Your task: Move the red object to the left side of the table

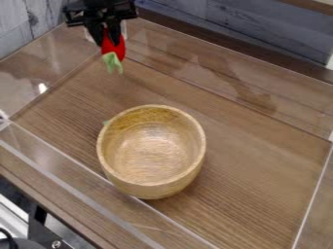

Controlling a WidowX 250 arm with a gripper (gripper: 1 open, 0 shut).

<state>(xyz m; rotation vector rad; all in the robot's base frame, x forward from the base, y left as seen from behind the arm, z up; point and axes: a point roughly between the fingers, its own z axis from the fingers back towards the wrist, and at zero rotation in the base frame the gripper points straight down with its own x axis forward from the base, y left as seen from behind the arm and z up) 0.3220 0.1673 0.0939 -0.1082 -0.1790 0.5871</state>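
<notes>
The red object, a small red toy with a light green stem hanging down, dangles from my gripper at the top left of the camera view. The black fingers are shut on its upper end, pointing steeply down. It hangs a little above the brown wood-grain table, near the far left corner. The stem tip is close to the tabletop; I cannot tell if it touches.
A round light wooden bowl stands in the middle foreground, well below and right of the gripper. Clear acrylic walls edge the tabletop on the left, front and right. A grey plank wall runs along the back.
</notes>
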